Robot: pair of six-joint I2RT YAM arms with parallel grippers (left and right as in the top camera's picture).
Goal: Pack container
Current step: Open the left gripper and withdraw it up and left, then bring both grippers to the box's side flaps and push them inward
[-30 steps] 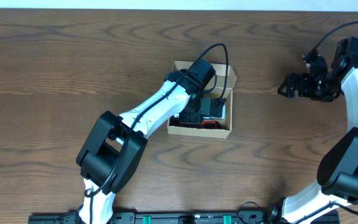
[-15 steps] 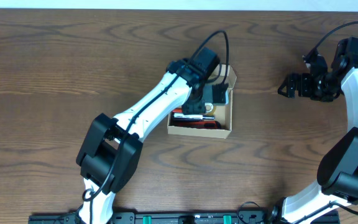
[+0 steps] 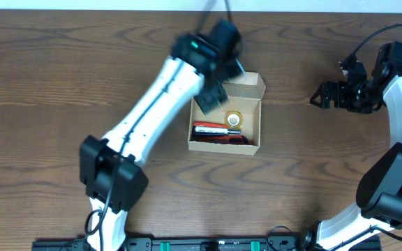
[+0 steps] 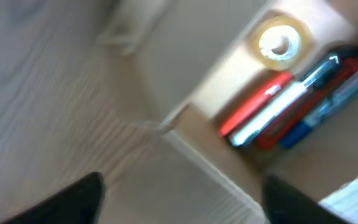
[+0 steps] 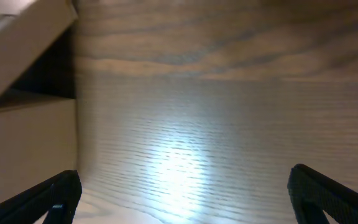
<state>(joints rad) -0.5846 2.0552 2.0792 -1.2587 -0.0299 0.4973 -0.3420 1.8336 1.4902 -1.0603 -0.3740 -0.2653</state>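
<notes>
A yellowish tape roll (image 3: 234, 119) lies beside red and blue pens (image 3: 215, 130); wood-grain table (image 3: 61, 70).

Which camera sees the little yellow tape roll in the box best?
The left wrist view: the tape roll looks big, hole showing, though blurry. The overhead view shows it tiny inside the container. The right wrist view misses it.
</notes>
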